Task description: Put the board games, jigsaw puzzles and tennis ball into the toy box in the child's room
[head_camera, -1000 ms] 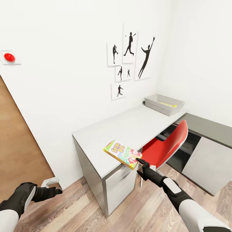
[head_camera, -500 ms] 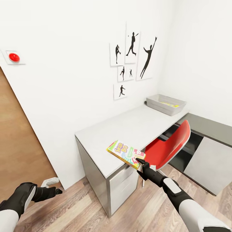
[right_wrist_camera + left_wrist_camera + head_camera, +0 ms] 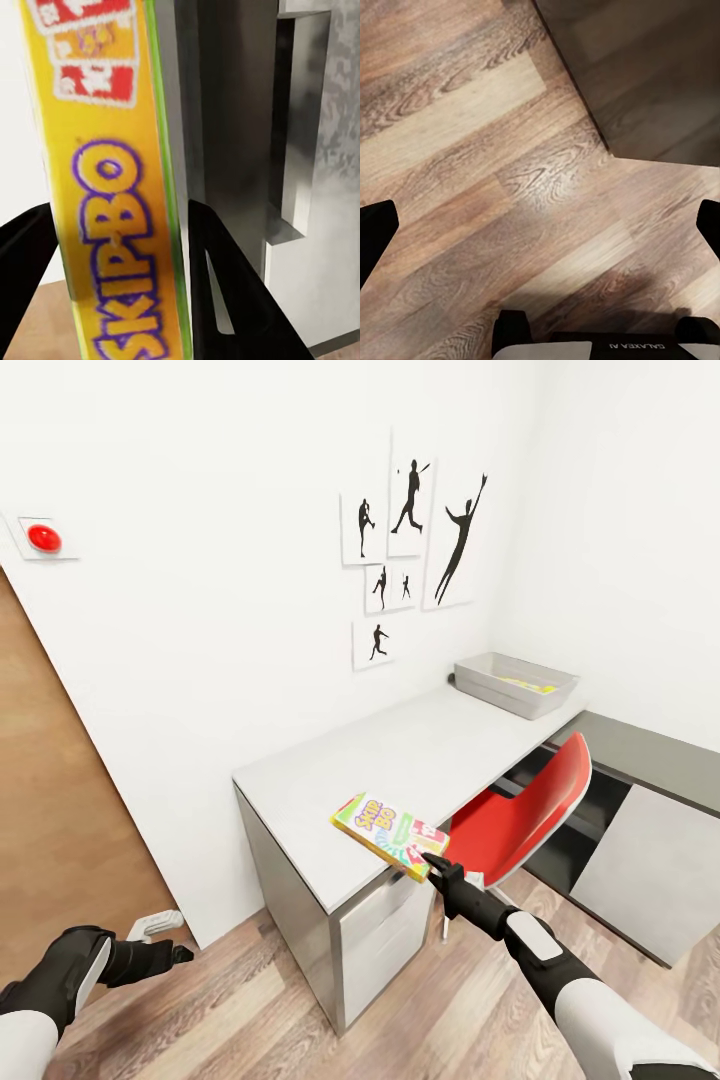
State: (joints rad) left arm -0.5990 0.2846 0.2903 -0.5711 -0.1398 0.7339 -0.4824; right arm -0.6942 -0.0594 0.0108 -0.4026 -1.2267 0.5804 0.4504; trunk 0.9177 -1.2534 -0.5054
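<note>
Head view is showing, largest first: the table [image 3: 400,755], its long pale grey top running along the wall toward the far corner, where it is joining a dark grey section.

Red chair [image 3: 520,815]: standing tucked at the table's front edge, between the robot and the corner.

Toy box [image 3: 515,685]: sitting at the far end of the pale top, near the corner, with something yellow lying inside.

Right gripper [image 3: 437,866]: clamping one corner of the board game [image 3: 390,837], a Skip-Bo box, and holding it nearly flat just above the table's near front edge. Right wrist view is showing both fingers pressing the box's faces [image 3: 112,195].

Left gripper [image 3: 160,952]: hanging low over the plank floor, fingers spread wide apart and gripping nothing.

Handling note: the box is being held by one corner only, so carrying it level and slowly should be limiting any swing or slip.

Clearance note: the open tabletop is offering free passage to the toy box; the chair back and the desk edge are the likely obstructions for arm and base.
</note>
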